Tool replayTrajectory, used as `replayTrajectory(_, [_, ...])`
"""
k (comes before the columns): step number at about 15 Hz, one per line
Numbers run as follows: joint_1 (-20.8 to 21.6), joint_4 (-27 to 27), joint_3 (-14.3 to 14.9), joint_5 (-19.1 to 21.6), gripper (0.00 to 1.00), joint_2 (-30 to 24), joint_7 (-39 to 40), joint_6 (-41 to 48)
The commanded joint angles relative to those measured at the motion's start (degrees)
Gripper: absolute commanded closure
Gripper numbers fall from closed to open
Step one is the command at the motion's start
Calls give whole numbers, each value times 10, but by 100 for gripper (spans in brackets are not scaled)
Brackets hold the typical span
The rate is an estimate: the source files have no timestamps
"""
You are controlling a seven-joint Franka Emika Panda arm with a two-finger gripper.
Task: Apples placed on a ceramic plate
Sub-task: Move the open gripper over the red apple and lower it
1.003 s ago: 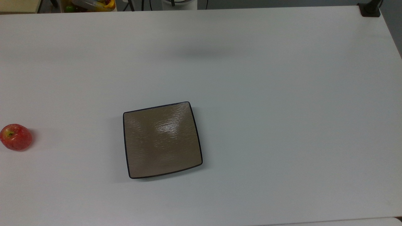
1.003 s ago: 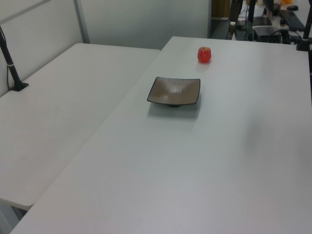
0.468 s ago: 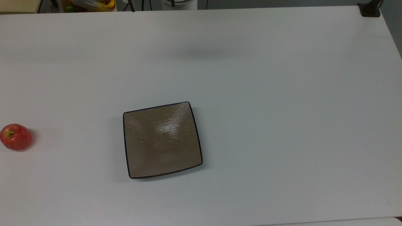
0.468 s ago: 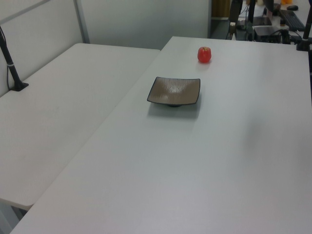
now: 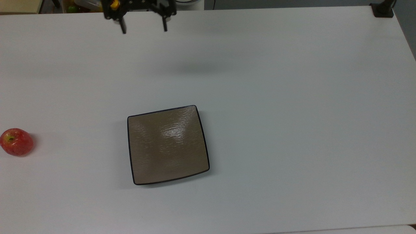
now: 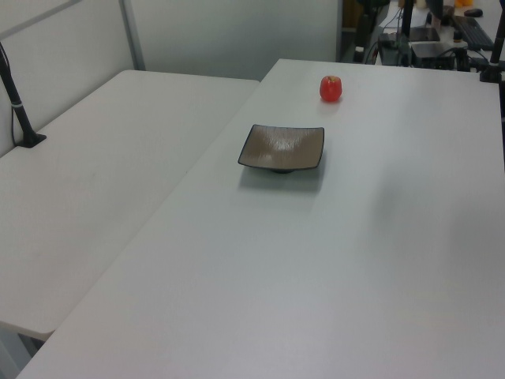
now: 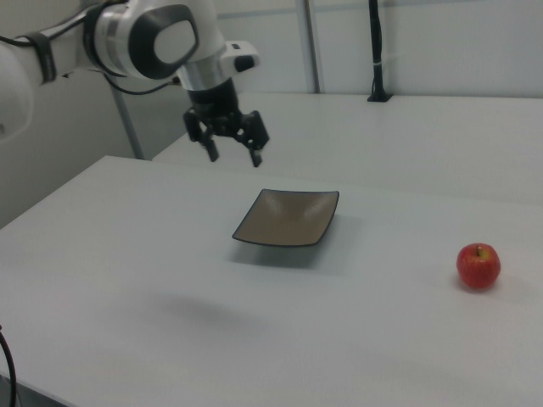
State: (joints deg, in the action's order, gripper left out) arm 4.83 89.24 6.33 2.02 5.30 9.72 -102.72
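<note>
The approach is judged barely begun: the jaws of the gripper [image 5: 144, 27] are held wide apart and empty above the bench [image 5: 292, 97], the apple [image 5: 16, 142] lying well apart beyond the bare ceramic plate [image 5: 167, 144], so travel past it and a descent are needed.

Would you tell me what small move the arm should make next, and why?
Probably carry the open gripper across toward the apple, since the apple lies on the table at the top view's left, apart from the bare ceramic plate.
</note>
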Motion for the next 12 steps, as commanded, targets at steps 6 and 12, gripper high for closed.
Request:
replayTrajectory(6, [-114,-92,6,-2,0,131,31,-211])
replayTrajectory(12, [-177,-128,3,3,0,240,31,-349])
